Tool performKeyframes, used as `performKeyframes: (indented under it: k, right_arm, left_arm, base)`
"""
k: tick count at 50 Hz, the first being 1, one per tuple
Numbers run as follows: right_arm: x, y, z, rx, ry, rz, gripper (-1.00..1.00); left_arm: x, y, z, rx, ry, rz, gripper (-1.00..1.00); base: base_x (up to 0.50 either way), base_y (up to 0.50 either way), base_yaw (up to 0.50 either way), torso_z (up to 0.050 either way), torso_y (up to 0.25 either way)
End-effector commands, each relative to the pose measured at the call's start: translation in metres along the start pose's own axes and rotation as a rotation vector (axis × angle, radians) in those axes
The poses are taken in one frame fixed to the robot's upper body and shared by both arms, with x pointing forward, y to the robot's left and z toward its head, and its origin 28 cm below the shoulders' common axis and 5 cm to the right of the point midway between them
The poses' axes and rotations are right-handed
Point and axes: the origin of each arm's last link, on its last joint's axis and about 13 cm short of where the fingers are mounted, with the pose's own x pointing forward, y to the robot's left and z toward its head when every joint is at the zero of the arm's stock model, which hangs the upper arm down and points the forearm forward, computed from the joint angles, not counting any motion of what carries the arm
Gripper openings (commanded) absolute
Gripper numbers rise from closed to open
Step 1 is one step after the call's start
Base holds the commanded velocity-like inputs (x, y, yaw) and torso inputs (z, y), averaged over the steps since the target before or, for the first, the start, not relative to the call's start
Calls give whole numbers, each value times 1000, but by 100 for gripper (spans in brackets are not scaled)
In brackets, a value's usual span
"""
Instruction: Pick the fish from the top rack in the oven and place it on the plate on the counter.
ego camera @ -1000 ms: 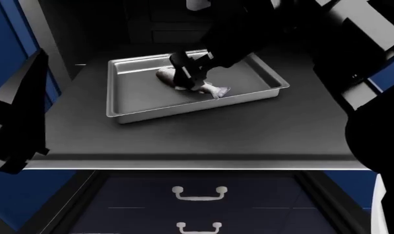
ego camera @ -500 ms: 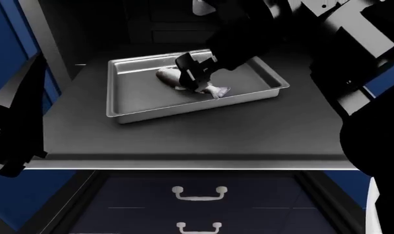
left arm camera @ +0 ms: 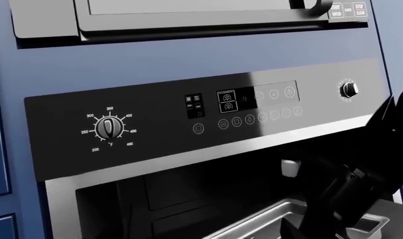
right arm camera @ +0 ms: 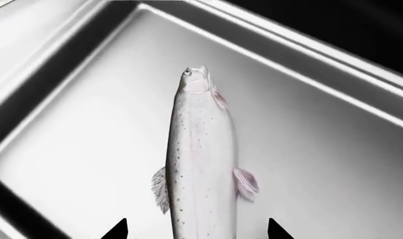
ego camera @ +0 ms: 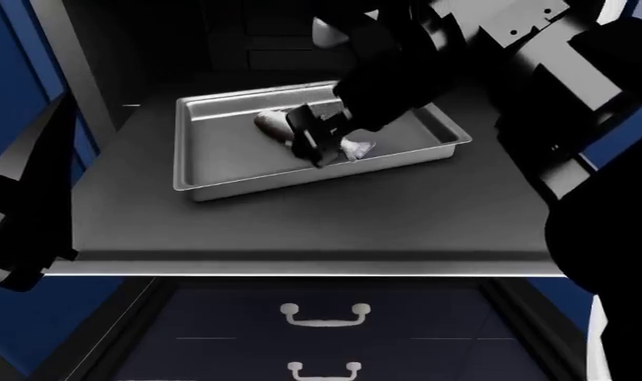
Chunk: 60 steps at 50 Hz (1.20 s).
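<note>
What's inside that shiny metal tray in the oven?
A single fish lies flat on the bottom of the steel tray. From the head view the right gripper covers the fish's middle; only head and tail ends show. The wrist view cuts off its tail.

Right gripper (ego camera: 318, 136) extended forward, angled down, jaws apart; left arm (ego camera: 24, 206) low, aside.

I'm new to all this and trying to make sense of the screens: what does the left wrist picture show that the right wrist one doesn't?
Only the left wrist view shows the oven's control panel with its temperature dial and buttons. Only the right wrist view shows the fish close up, lying between the right gripper's spread fingertips. Both show part of the steel tray inside the oven.
</note>
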Motion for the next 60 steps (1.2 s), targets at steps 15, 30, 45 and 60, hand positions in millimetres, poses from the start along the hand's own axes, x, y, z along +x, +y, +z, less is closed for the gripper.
performKeyframes:
  k: [15,30,45,60]
  right_arm:
    - [12,-4,-12,16,64,-22,100]
    - [13,-2,-11,8,71,8,-100]
    - [14,-5,-12,20,44,1,-100]
    - [-25,-5,16,-77,-76,-30,-100]
  left_arm:
    - [-2,0,1,-2,4,6,100]
    - [-2,0,-1,-6,3,10,100]
    - [-4,-1,1,-8,9,7,100]
    - [-2,-3,2,-11,2,3,100]
  base:
    - [0,0,0,0,0]
    - [0,0,0,0,0]
    - [0,0,0,-1,0]
    - [0,0,0,0,0]
